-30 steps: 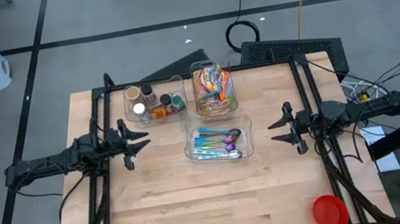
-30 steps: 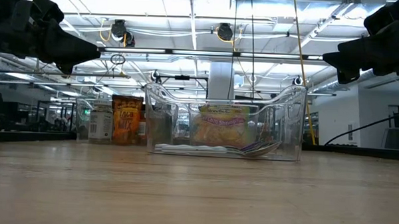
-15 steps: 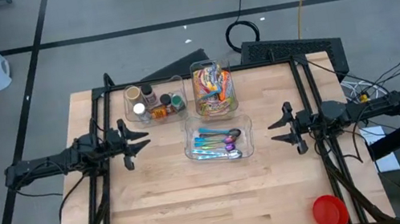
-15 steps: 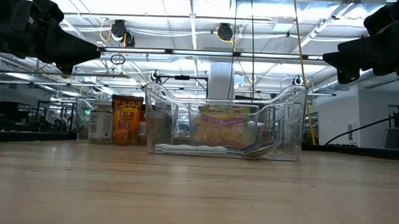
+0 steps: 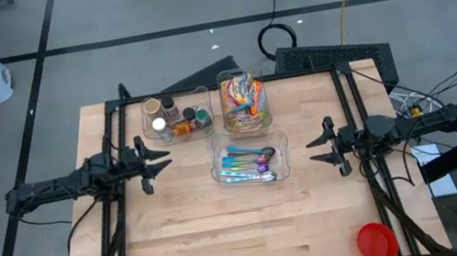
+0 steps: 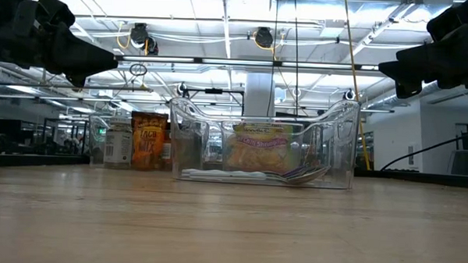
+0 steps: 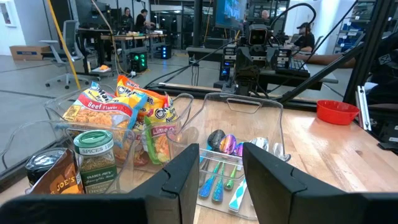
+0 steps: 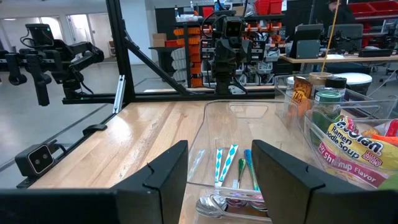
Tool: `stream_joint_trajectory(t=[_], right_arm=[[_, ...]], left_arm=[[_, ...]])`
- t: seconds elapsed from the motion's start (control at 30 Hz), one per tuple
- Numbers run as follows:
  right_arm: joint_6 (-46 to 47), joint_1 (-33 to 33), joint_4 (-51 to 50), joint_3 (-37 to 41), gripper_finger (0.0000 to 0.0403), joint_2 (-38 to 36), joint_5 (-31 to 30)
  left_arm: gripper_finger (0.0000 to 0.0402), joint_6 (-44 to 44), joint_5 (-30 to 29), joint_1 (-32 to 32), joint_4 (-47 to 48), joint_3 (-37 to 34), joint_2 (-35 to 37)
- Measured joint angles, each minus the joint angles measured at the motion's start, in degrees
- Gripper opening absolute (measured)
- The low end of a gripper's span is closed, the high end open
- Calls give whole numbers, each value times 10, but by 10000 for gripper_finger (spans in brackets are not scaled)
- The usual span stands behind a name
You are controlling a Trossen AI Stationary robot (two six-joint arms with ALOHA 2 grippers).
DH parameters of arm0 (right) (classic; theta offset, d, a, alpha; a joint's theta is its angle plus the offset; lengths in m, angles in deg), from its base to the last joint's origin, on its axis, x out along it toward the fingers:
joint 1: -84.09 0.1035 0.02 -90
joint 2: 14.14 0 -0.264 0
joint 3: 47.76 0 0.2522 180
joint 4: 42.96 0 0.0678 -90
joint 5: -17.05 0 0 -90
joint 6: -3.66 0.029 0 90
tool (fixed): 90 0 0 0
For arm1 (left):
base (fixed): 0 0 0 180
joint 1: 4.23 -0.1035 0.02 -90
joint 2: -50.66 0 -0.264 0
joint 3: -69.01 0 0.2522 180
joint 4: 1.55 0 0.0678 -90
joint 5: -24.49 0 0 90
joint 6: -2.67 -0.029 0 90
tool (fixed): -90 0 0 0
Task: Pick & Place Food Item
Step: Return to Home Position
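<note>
The food items are noodle soup packets (image 5: 243,99) standing in a clear bin at the table's far middle; they also show in the left wrist view (image 7: 104,107) and the right wrist view (image 8: 352,151). My left gripper (image 5: 160,164) hovers level over the table's left side, open, with nothing between its fingers (image 7: 181,180). My right gripper (image 5: 314,151) hovers level over the right side, also open and empty (image 8: 222,177). Both point toward the table's middle, well short of the bins.
A clear bin of spice jars (image 5: 176,118) stands left of the packets. A clear tray of coloured spoons (image 5: 251,162) lies in front of them, between the two grippers. A red bowl (image 5: 377,241) sits at the near right corner. Bare wood (image 5: 229,240) fills the near half.
</note>
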Motion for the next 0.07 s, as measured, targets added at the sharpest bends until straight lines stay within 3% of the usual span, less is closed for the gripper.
stream_joint_trajectory(t=[0.07], right_arm=[[0,0,0,0,169,0,0]], left_arm=[[127,0,0,0,0,0,0]])
